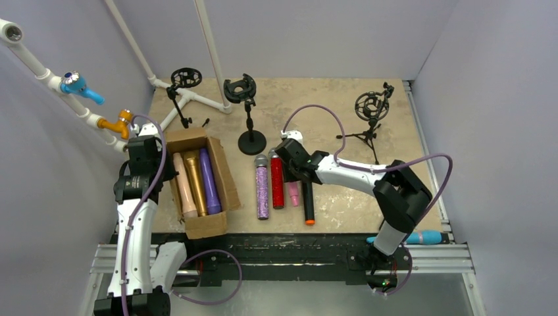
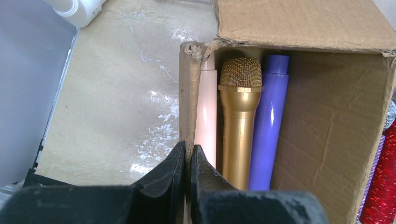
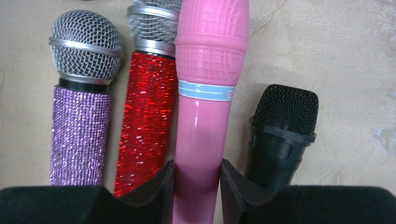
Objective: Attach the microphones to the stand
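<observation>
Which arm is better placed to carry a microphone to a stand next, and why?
Right. The right gripper is clamped on the pink microphone, with the round-base stand just beyond. The left gripper is shut and empty by the cardboard box.

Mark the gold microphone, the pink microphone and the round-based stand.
gold microphone (image 2: 240, 72), left wrist view, on its mesh head.
pink microphone (image 3: 201, 135), right wrist view, on its handle.
round-based stand (image 1: 252, 143), top external view, on its black base.
</observation>
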